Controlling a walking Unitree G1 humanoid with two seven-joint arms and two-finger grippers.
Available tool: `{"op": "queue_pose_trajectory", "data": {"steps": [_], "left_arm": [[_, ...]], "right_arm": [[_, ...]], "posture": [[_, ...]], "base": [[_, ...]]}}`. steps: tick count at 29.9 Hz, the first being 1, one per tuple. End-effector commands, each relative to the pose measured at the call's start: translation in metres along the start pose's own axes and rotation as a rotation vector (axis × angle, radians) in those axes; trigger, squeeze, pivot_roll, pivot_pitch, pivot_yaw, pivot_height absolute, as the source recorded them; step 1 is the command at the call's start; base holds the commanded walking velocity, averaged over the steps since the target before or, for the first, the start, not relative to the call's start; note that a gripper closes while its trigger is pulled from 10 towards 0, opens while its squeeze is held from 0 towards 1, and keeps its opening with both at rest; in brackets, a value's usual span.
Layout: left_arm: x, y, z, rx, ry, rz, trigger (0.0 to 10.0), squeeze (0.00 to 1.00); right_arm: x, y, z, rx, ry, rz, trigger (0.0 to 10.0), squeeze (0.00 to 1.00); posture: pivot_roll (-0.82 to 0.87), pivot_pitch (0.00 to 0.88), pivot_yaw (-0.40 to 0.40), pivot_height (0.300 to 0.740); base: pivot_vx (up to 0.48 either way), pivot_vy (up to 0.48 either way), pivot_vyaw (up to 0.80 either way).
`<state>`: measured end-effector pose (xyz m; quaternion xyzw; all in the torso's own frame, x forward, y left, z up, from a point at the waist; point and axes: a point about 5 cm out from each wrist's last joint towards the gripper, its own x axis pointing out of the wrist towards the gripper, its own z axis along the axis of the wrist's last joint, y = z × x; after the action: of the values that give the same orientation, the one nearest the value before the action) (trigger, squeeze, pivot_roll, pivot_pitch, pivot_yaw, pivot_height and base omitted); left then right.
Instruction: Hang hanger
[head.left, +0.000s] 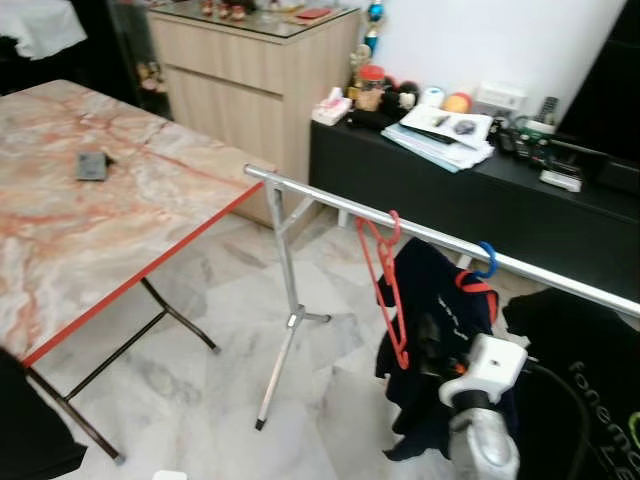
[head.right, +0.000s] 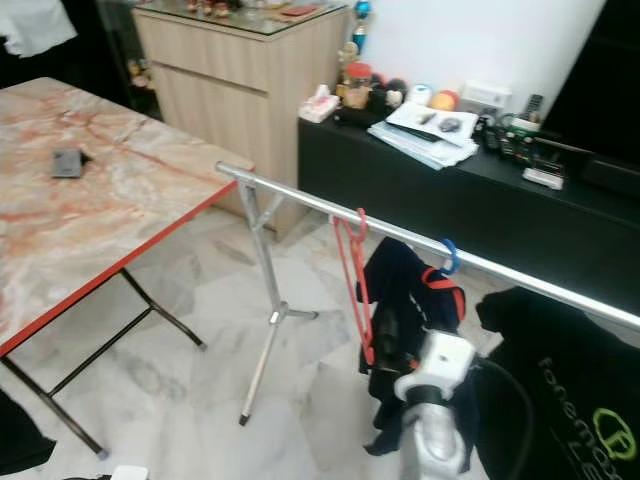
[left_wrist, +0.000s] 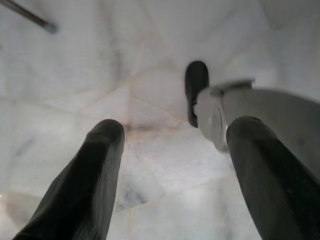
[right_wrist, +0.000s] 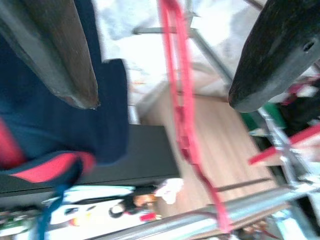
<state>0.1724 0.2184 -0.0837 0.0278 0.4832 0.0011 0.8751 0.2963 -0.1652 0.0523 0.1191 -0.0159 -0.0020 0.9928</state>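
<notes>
Red plastic hanger (head.left: 390, 290) hooked over the silver metal rail (head.left: 330, 201), beside a dark navy garment (head.left: 430, 300) on a blue hanger hook (head.left: 486, 262). Long axis hung downward, hook at top. Right gripper (right_wrist: 165, 65) just below and in front, fingers spread wide, hanger between them untouched. Nearer arm: right. Left gripper (left_wrist: 172, 165) spread open over pale marble floor (left_wrist: 150, 45), idle. Judged hung already; only withdrawal left.

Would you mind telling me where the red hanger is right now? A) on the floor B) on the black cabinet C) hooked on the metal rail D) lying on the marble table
C: the red hanger hangs by its hook from the metal rail, beside a dark garment.
</notes>
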Motion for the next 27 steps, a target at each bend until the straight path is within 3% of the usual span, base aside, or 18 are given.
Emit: {"op": "queue_pose_trajectory", "data": {"steps": [1, 5, 10, 18, 27], "left_arm": [[-0.001, 0.0, -0.007, 0.007, 0.024, 0.001, 10.0, 0.0], [-0.005, 0.016, -0.013, 0.002, 0.028, 0.014, 10.0, 0.0], [-0.007, 0.021, -0.016, 0.0, 0.032, 0.018, 10.0, 0.0], [-0.004, 0.002, -0.019, 0.004, 0.036, -0.005, 10.0, 0.0], [-0.004, 0.005, -0.019, 0.0, 0.038, 0.001, 10.0, 0.0]], "right_arm": [[-0.002, -0.011, 0.002, 0.006, 0.0, -0.043, 10.0, 0.0], [0.0, -0.013, 0.005, 0.011, -0.011, -0.072, 10.0, 0.0], [0.001, -0.015, 0.007, 0.012, -0.017, -0.096, 10.0, 0.0], [0.002, -0.018, 0.007, 0.026, 0.0, -0.128, 10.0, 0.0], [0.003, -0.016, 0.007, 0.018, -0.001, -0.119, 10.0, 0.0]], "posture": [[-0.08, 0.068, -0.009, 0.74], [-0.08, 0.07, -0.013, 0.74], [-0.08, 0.07, -0.017, 0.74], [-0.08, 0.072, -0.022, 0.74], [-0.08, 0.073, -0.023, 0.74]], "base": [[0.0, 0.0, 0.0], [0.0, 0.0, 0.0], [0.0, 0.0, 0.0], [0.0, 0.0, -0.1], [0.0, 0.0, -0.73]]}}
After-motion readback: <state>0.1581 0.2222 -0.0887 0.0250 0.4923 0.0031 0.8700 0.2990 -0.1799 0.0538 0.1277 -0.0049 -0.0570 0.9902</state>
